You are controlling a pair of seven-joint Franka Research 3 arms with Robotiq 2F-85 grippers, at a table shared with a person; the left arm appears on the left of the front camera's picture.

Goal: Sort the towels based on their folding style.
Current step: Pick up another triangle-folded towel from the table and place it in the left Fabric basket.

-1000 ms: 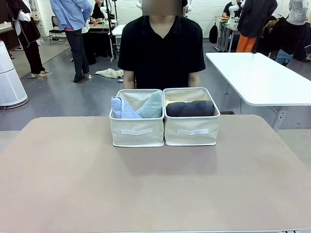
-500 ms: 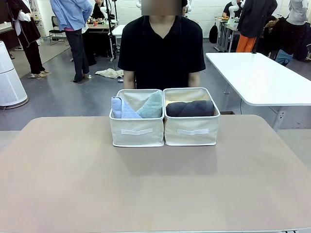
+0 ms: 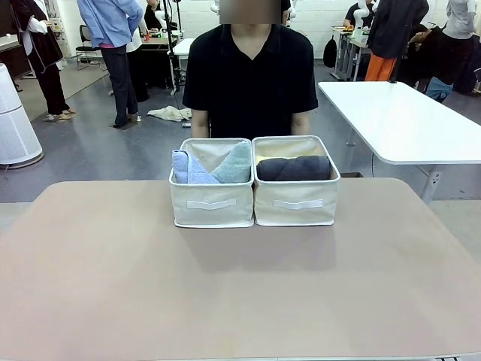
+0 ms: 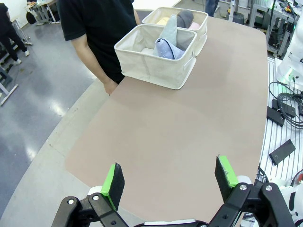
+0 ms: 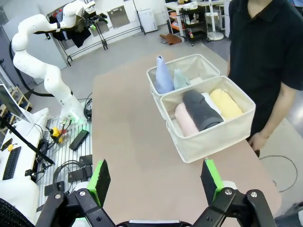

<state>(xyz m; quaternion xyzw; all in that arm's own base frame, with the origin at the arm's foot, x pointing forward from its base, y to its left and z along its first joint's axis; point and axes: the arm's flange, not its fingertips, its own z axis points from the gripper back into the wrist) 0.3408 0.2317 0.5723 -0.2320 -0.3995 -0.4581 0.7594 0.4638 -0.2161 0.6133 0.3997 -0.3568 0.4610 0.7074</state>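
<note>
1. Towels are all sitting inside the two cream bins at the far middle of the bench: the periwinkle triangle fold (image 3: 186, 168) and the teal-grey triangle fold (image 3: 235, 163) are standing in the left bin (image 3: 211, 203), while the dark grey roll (image 3: 294, 168), the pink roll (image 5: 185, 119), the white roll (image 5: 208, 101) and the yellow roll (image 5: 225, 103) are lying side by side in the right bin (image 3: 297, 203). Judged from this, the sorting is looking finished.
2. Risk from here seems small: the triangle folds are leaning on each other and on the bin wall, so any nudge to the left bin could be tipping them flat and blurring the fold style.
3. The left claw (image 4: 171, 180) and the right claw (image 5: 155, 181) are both hanging over the near bench with fingers spread wide apart, gripping nothing; a needless further reach could be knocking a bin.
4. The person (image 3: 250, 71) is standing just behind the bins, hands low by the far edge.
</note>
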